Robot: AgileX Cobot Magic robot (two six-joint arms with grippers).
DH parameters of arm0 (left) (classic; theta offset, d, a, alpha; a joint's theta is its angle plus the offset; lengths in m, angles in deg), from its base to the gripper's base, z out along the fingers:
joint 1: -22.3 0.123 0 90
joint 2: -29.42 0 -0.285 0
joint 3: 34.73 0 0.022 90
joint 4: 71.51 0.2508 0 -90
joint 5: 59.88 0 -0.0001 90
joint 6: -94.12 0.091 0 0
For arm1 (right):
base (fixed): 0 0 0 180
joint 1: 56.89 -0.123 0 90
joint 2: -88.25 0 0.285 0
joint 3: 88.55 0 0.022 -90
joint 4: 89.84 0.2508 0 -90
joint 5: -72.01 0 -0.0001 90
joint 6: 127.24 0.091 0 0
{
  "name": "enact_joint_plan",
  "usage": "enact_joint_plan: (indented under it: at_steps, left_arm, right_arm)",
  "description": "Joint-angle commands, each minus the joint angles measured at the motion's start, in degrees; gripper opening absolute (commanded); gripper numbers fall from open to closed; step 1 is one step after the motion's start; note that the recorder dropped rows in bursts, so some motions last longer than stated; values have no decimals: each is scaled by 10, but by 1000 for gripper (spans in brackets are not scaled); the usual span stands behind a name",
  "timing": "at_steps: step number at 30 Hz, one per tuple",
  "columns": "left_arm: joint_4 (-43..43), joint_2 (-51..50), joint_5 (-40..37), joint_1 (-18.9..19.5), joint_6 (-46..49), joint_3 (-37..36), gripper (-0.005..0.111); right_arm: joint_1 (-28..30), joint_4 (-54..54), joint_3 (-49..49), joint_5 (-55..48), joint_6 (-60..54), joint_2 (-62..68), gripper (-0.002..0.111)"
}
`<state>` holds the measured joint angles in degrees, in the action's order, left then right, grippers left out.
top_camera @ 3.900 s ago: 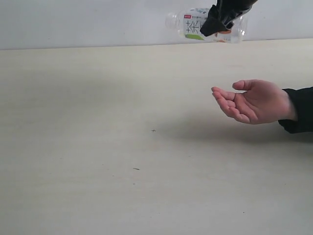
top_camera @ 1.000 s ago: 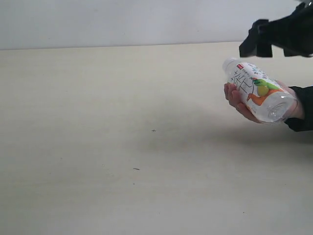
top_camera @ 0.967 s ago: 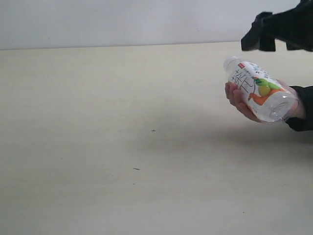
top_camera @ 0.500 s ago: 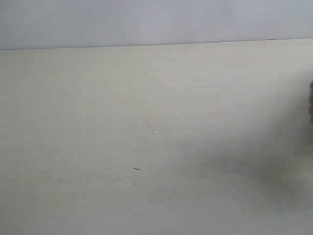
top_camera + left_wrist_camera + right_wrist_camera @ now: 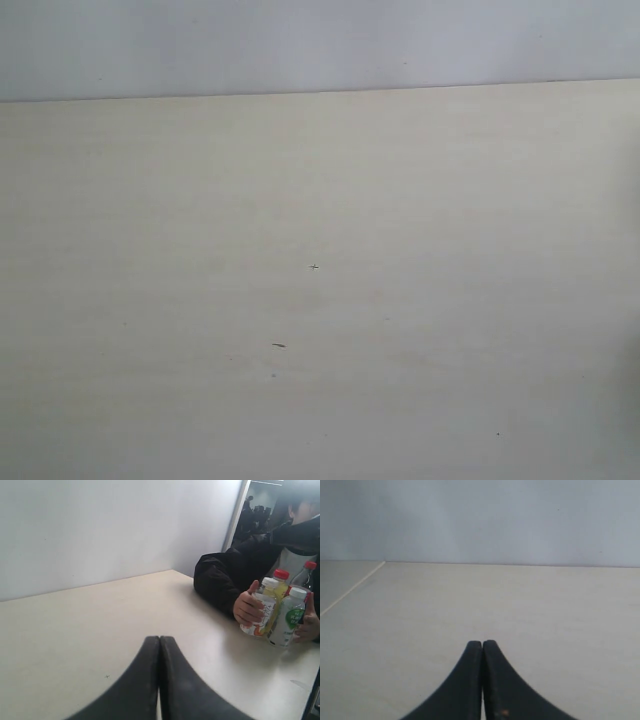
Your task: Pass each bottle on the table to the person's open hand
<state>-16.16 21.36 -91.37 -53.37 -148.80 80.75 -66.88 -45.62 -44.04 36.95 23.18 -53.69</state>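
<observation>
All four bottles show up only in my left wrist view, standing upright in a tight cluster at the far corner of the table (image 5: 75, 630), gathered between the person's two hands. The short clear bottle (image 5: 260, 615) with the white floral label is gripped by one hand (image 5: 248, 607). Its contents look clear, though I cannot tell how full it is. Touching it is the cloudy white bottle (image 5: 288, 617) with the green label and white cap, and the other hand (image 5: 307, 627) rests against that one. Behind these two stand the yellow tea bottle (image 5: 280, 589), yellow liquid under a red cap, and the red-capped cola bottle (image 5: 305, 577), half hidden, so its contents are unclear to me. The person (image 5: 225, 577) wears a black jacket and sits close against the table edge.

My left gripper (image 5: 159, 642) has its jaws pressed fully together with nothing between them, well apart from the bottles. The right gripper (image 5: 482, 644) is likewise closed and empty, over bare tabletop. The exterior view gives me only the pale tabletop, a few dark specks (image 5: 278, 345) and the wall (image 5: 300, 45).
</observation>
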Motion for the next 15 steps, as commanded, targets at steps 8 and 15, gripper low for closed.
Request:
enact_joint_plan:
  at_steps: [8,15]
  left_arm:
    - [4,3,4,-3,-1,-2,0]
    - [4,3,4,-3,-1,-2,0]
  right_arm:
    - [0,21,38,-62,-5,-44,0]
    - [0,21,38,-60,-5,-44,0]
